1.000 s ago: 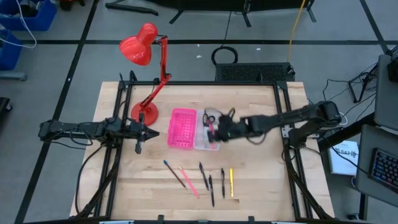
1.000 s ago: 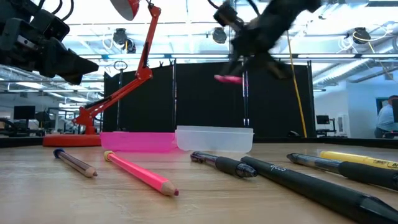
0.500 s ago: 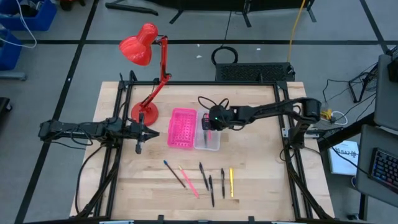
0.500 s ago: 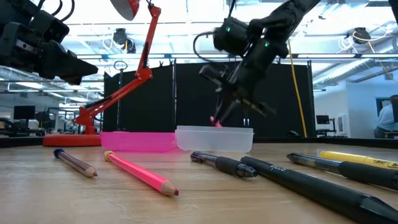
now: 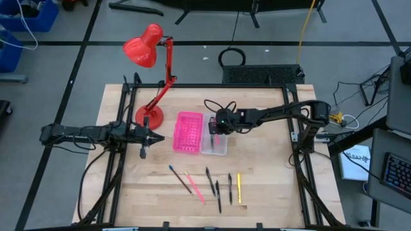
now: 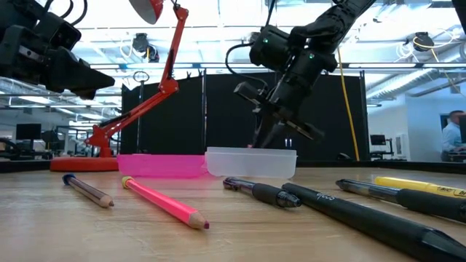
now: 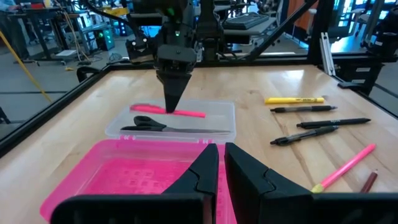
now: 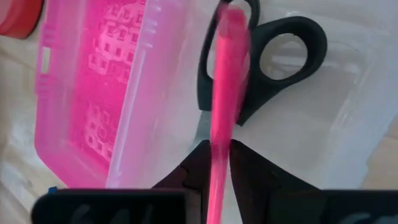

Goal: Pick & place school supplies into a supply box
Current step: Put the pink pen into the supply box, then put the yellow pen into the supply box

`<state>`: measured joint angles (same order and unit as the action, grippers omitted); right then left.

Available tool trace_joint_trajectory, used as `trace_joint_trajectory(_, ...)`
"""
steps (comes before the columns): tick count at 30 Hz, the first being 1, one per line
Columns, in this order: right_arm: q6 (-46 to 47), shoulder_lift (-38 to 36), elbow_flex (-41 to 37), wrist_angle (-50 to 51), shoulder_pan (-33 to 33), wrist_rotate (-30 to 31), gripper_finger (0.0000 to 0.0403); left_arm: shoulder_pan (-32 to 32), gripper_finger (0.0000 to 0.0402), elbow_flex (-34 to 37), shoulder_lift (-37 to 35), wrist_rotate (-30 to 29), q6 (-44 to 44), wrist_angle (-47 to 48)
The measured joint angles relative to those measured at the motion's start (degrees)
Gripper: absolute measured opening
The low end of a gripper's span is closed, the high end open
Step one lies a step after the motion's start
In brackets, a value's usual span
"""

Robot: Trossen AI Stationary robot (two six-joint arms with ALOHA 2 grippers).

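Note:
The clear supply box [image 5: 214,136] sits beside a pink perforated tray [image 5: 188,132]; the two trays show side by side in the low view [image 6: 251,161]. Black-handled scissors [image 7: 168,127] lie flat inside the supply box. My right gripper [image 7: 172,104] points down into the box, shut on a pink pen [image 8: 225,93]. Nearer the near edge, pens and pencils lie flat on the wood: a blue-ended pencil [image 5: 180,178], a pink pencil [image 5: 194,186], black pens [image 5: 218,192] and a yellow one [image 5: 239,188]. My left gripper [image 5: 144,138] hovers shut, left of the pink tray. My right gripper pinches the pink pen [image 8: 217,152] between its two fingers, partway along its length, coming from above and pointing down, fingers across the pen. The pen lies level inside the box, above the scissors [image 8: 273,56]. Whether it touches the box floor cannot be told.
A red desk lamp [image 5: 151,77] stands at the far left of the table, its base [image 5: 148,117] close to the pink tray. Bare wood lies right of the supply box and between the trays and the row of pens.
My right gripper has swung toward the table's far edge over the supply box and come down, carrying the pink pen from well above the box to inside its walls. The left arm has kept still.

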<state>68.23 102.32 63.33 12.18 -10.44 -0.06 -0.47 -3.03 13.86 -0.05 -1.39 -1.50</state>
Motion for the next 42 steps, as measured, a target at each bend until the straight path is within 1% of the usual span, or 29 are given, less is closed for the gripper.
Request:
trace_joint_trajectory(8, -0.1, -0.2, 0.0, -1.3, 0.0, -0.1, 0.0051, 0.0, 0.0037, 0.0, 0.0, 0.0, 0.2, 0.0)
trace_joint_trajectory(11, -0.9, -2.6, 0.0, -1.9, -0.1, -1.7, 0.0056, 0.0, 0.0037, 0.0, 0.0, 0.0, 0.2, 0.0)
trace_joint_trajectory(12, -2.3, -4.0, 0.0, -2.3, -0.1, -2.0, 0.0057, 0.0, 0.0037, 0.0, 0.0, 0.0, 0.2, 0.0)
trace_joint_trajectory(15, -10.7, -9.3, 0.0, -1.5, 1.0, -2.7, 0.0055, 0.0, 0.0037, 0.0, 0.0, 0.0, 0.2, 0.0)
trace_joint_trajectory(17, -13.1, -13.5, 0.0, 1.1, 3.6, 0.0, 0.0046, 0.0, 0.0037, 0.0, 0.0, 0.0, 0.0, 0.0)
trace_joint_trajectory(21, -13.2, -20.6, 0.0, 7.3, 11.5, 6.9, 0.0010, 0.0, 0.0037, 0.0, 0.0, 0.0, -1.2, 0.0)
trace_joint_trajectory(22, -13.2, -21.8, 0.0, 9.1, 13.8, 9.5, 0.0005, 0.0, 0.0037, 0.0, 0.0, 0.0, -1.1, 0.0)
trace_joint_trajectory(25, -6.4, -24.2, 0.0, 13.1, 21.0, 15.5, 0.0003, 0.0, 0.0037, 0.0, 0.0, 0.0, 0.1, 0.0)
trace_joint_trajectory(27, -1.5, -24.4, 0.0, 13.0, 25.6, 16.6, 0.0001, 0.0, 0.0037, 0.0, 0.0, 0.0, 0.5, 0.0)
trace_joint_trajectory(30, 4.3, -22.0, 1.3, 13.0, 32.4, 18.8, 0.0000, 0.0, 0.0037, 0.0, 0.0, 0.0, 0.5, -0.5)
trace_joint_trajectory(33, 7.9, -16.2, 6.9, 15.2, 37.8, 19.4, 0.0000, 0.0, 0.0037, 0.0, 0.0, 0.0, 0.5, -1.9)
trace_joint_trajectory(36, 12.0, -8.9, 17.1, 22.0, 41.4, 19.2, 0.0000, 0.0, 0.0037, 0.0, 0.0, 0.0, -0.1, -3.2)
trace_joint_trajectory(39, 17.2, -1.4, 28.1, 32.6, 43.7, 17.8, 0.0000, 0.0, 0.0037, 0.0, 0.0, 0.0, -0.2, -3.5)
trace_joint_trajectory(42, 26.4, 4.7, 36.9, 43.5, 45.7, 17.2, 0.0000, 0.0, 0.0037, 0.0, 0.0, 0.0, -0.2, -3.5)
